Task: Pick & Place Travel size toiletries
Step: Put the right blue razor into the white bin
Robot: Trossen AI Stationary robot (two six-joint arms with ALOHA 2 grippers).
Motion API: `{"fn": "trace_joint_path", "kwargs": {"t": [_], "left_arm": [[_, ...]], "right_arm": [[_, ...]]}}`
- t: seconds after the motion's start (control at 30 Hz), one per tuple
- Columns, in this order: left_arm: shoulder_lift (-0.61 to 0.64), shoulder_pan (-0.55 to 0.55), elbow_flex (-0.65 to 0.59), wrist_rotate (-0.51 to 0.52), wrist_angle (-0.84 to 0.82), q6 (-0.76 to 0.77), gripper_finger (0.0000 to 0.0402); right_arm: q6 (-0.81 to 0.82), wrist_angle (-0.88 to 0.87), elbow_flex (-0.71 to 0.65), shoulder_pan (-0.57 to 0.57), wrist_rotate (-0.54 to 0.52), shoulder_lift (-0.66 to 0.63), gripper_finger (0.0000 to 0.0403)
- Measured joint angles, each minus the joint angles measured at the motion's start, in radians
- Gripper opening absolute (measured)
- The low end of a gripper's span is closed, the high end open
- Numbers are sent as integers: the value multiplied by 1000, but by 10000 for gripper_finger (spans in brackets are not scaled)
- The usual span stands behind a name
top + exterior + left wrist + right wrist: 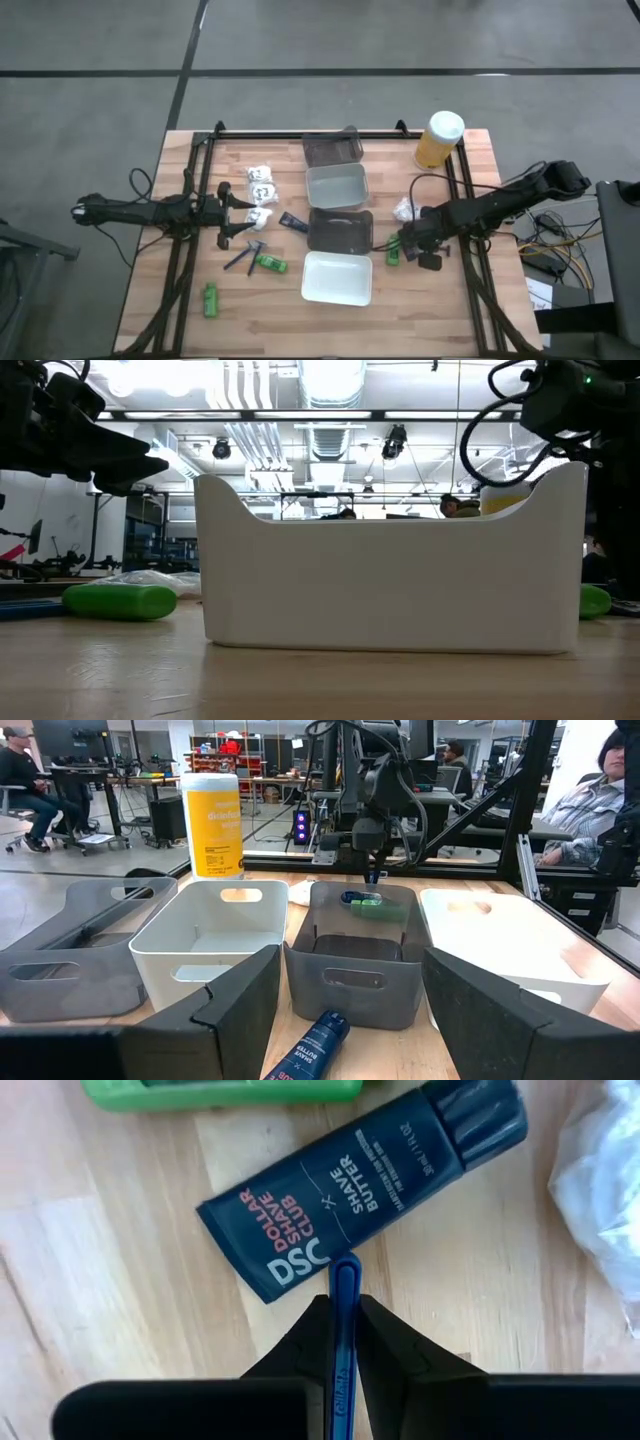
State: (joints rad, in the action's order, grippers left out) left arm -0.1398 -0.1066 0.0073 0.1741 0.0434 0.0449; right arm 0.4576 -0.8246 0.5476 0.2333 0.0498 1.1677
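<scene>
My right gripper [343,1315] points down at the table's right, shut on a slim blue razor-like stick [344,1280]. Under it lie a dark tube [360,1180], a green bottle [220,1092] and a white packet [610,1190]. My left gripper [250,215] waits level and open at the left. Near it lie white packets [262,176], another dark tube [305,1050], dark sticks [243,256] and two green bottles [270,263] [210,298]. My right gripper pinches the blue stick [344,1295] between its two fingers, which come from above and lie along it. One end of the stick juts past the fingertips, over the dark tube. Whether that end touches the tube I cannot tell.
A row of trays runs down the table's middle: dark grey [330,150], light grey [337,185], dark grey [340,230] and white [337,278]. A big yellow white-capped container [440,140] stands at the far right. People sit in the room beyond.
</scene>
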Motion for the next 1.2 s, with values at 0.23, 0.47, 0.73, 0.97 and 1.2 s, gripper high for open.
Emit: {"fn": "trace_joint_path", "kwargs": {"t": [0.23, 0.47, 0.73, 0.97, 1.2], "left_arm": [[0, 0, 0, 0, 0, 0, 250], [0, 0, 0, 0, 1, 0, 250], [0, 0, 0, 0, 1, 0, 250], [0, 0, 0, 0, 1, 0, 250], [0, 0, 0, 0, 1, 0, 250]], "right_arm": [[19, 0, 1, 0, 2, -74, 23], [49, 22, 2, 0, 2, -123, 23], [40, 191, 2, 0, -9, -145, 23], [10, 258, 2, -1, -83, -152, 23], [-31, 373, 2, -9, -104, -173, 23]]}}
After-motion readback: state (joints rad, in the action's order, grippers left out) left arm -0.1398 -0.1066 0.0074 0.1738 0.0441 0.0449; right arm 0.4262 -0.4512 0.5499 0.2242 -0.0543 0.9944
